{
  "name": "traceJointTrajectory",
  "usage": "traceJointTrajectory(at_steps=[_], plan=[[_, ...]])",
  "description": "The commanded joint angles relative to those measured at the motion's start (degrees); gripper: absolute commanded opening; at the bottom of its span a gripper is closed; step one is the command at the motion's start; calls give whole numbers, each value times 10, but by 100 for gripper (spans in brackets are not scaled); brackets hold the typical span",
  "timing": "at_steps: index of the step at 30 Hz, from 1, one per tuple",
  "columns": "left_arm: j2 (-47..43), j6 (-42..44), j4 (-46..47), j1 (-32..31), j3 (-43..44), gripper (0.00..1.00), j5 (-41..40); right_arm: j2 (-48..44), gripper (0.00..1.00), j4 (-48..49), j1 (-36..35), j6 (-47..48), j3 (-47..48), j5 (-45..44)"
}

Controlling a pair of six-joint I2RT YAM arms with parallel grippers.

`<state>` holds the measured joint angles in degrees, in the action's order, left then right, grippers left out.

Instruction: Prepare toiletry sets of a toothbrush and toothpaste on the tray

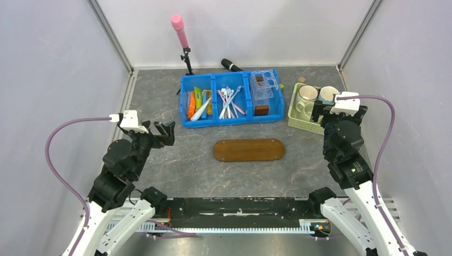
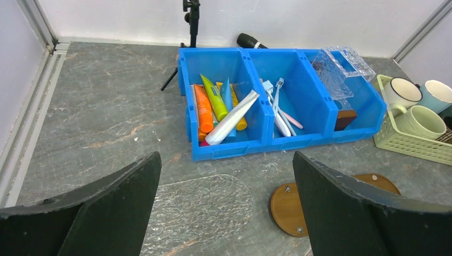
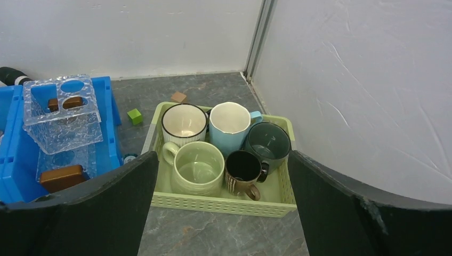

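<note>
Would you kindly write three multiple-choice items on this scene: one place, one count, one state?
1. The toothpaste tubes lie in the blue bin's: A left compartment; B middle compartment; C right compartment.
2. Mugs in the green basket: A three; B five; C seven.
3. The left pincer is: A shut on a tube; B shut, empty; C open, empty.
Answers: 1 A, the tubes fill the left section; 2 B, five rims show; 3 C, its fingers stand wide apart with nothing between.

Both arms crouch with elbows bent. The left end effector [image 1: 164, 133], at nine o'clock, gapes wide and empty; the right end effector [image 1: 322, 109], at three o'clock, does likewise.
</note>
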<state>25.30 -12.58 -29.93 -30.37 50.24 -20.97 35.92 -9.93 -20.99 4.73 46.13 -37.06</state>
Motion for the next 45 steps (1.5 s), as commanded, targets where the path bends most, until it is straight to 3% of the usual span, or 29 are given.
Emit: traceJointTrajectory(at_steps=[1,10,18,24,27,30,37,45], plan=[[6,-6,22,-2,4,100,-13,-10,98,4,-2,6,18,2],[6,-1,22,-2,-3,100,-24,41,98,-58,-2,0,56,29],[3,-8,20,-2,-8,100,-26,215,98,-227,-2,-46,191,116],[3,-11,15,-2,-14,100,-28,353,98,-344,0,-136,293,97],[8,-15,14,-2,-15,100,-28,396,98,-359,2,-171,330,111],[16,-21,16,-2,-22,100,-30,402,98,-323,7,-172,309,136],[18,-11,76,-2,-77,100,-43,418,98,-284,102,-160,271,216],[22,15,159,-2,-116,100,-56,475,94,-332,205,-210,307,162]])
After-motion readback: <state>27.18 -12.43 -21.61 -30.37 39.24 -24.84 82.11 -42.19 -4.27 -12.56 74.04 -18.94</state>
